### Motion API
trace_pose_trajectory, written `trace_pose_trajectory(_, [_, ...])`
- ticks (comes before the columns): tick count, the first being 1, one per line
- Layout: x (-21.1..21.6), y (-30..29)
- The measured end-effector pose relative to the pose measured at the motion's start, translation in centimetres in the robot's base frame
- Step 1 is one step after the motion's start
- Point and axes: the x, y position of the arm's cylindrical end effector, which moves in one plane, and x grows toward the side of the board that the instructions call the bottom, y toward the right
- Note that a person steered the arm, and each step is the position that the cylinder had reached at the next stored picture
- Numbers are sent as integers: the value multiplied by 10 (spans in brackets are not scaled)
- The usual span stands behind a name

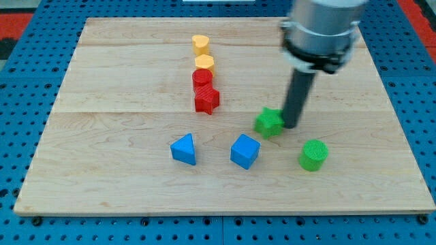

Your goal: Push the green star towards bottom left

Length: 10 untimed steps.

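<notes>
The green star (268,122) lies right of the board's middle. My tip (291,126) rests on the board just to the star's right, touching or nearly touching its right edge. The dark rod rises from there to the grey arm body (320,30) at the view's top right. A green cylinder (313,155) stands below and right of the tip. A blue cube (244,151) lies below and left of the star.
A blue triangular block (184,149) lies left of the blue cube. A column of a yellow heart (199,45), a yellow block (204,64), a red block (201,79) and a red star (206,100) stands up the middle of the wooden board (102,136).
</notes>
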Motion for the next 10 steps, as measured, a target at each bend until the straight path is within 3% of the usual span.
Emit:
trace_pose_trajectory(3, [-2, -169])
trace_pose_trajectory(7, [-27, -311])
trace_pose_trajectory(8, [-8, -320])
trace_pose_trajectory(10, [-19, -255])
